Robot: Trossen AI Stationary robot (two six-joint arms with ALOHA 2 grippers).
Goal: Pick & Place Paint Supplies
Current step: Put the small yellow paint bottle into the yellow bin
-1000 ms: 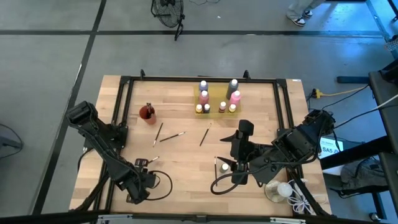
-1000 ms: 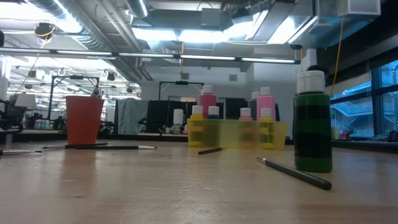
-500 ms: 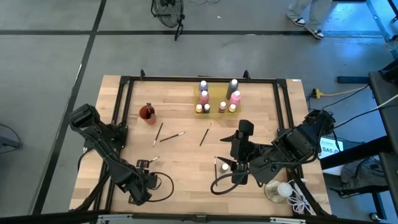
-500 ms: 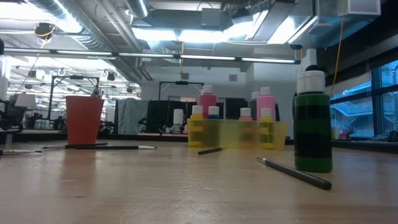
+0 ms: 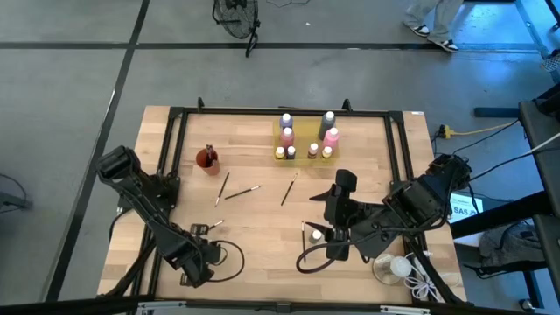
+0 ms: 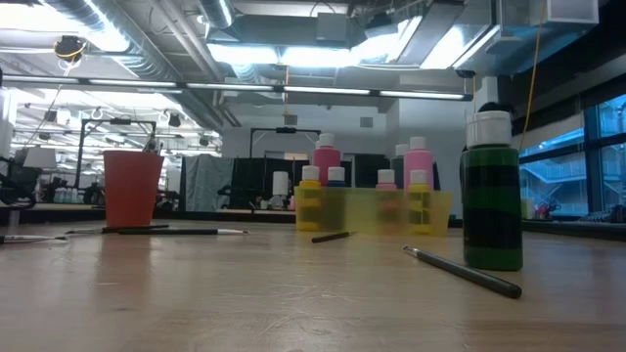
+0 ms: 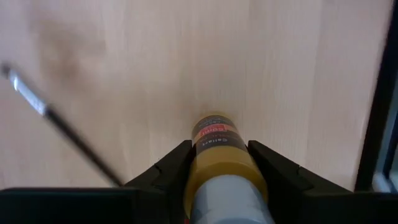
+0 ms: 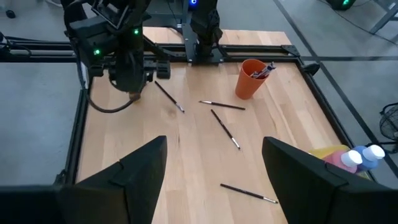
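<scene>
My left gripper [image 5: 197,255] points down near the table's near left corner, shut on a yellow paint bottle [image 7: 217,155] with a white cap. The bottle stands upright on the wood and is hidden under the gripper in the high view. My right gripper [image 8: 214,174] hangs open above the table's middle right, touching nothing. A green bottle [image 6: 492,191] stands below it with a brush [image 6: 460,271] lying beside. Loose paintbrushes [image 5: 245,191] lie mid-table, one [image 7: 62,130] close by the left gripper. More bottles stand in a yellow tray [image 5: 306,140] at the far edge. My left gripper pinches the yellow bottle's body [image 7: 214,146] between its two fingers [image 7: 174,168], one on either side, just below the white cap. The fingers come from above, pointing down. The bottle stands upright with its base [image 7: 211,119] on the table.
An orange cup [image 5: 207,158] holding brushes stands at the far left. A clear round dish with a white ball and cord [image 5: 394,267] sits at the near right. A black frame [image 5: 175,114] runs around the tabletop. A loose paintbrush lies between the cup and the left gripper.
</scene>
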